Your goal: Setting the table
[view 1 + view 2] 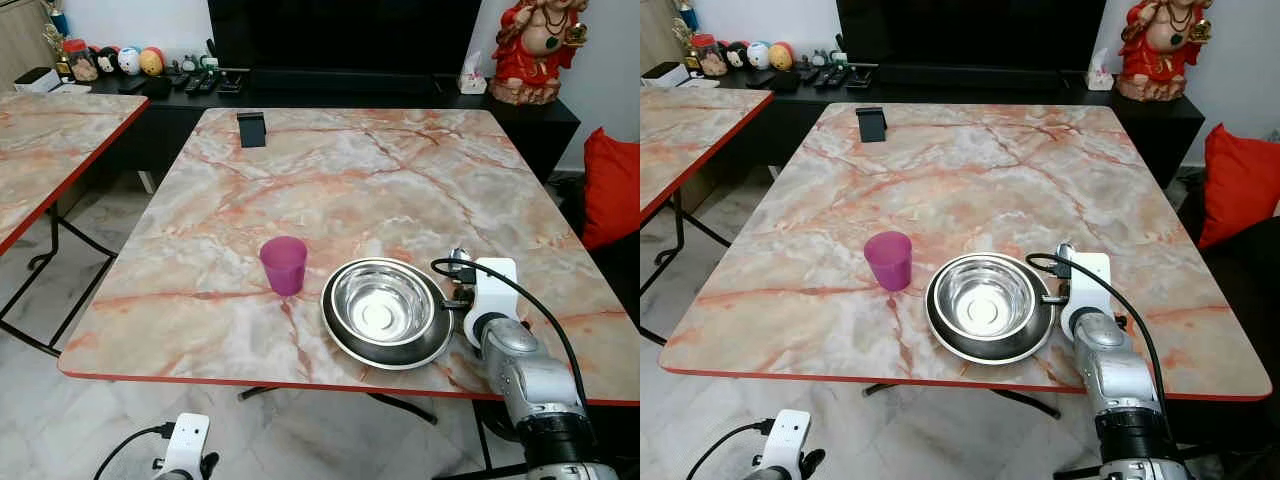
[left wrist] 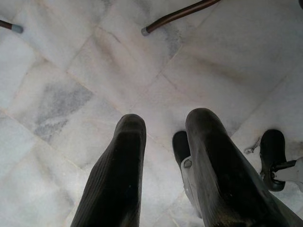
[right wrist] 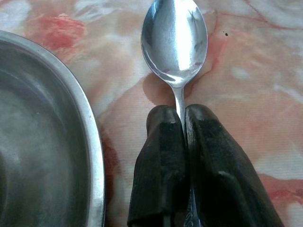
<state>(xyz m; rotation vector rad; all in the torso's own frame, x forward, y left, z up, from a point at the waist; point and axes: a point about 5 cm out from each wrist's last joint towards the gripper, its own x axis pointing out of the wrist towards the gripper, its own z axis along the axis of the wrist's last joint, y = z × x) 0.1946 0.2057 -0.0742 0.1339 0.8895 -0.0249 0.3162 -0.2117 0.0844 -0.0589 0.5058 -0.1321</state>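
Observation:
A steel bowl (image 1: 385, 300) sits inside a steel plate (image 1: 345, 340) near the front edge of the marble table (image 1: 350, 170). A purple cup (image 1: 284, 264) stands upright just left of the plate. My right gripper (image 3: 183, 111) is shut on the handle of a steel spoon (image 3: 175, 38), low over the table just right of the plate's rim (image 3: 92, 142). The spoon's bowl points away from me and its tip shows past the right wrist (image 1: 459, 257). My left gripper (image 2: 163, 125) hangs idle below the table edge, open over the floor.
A small black stand (image 1: 252, 128) is at the table's far left. A second marble table (image 1: 50, 140) stands to the left. A dark console with remotes and a red statue (image 1: 535, 45) lies behind. A red cushion (image 1: 610, 185) is at the right.

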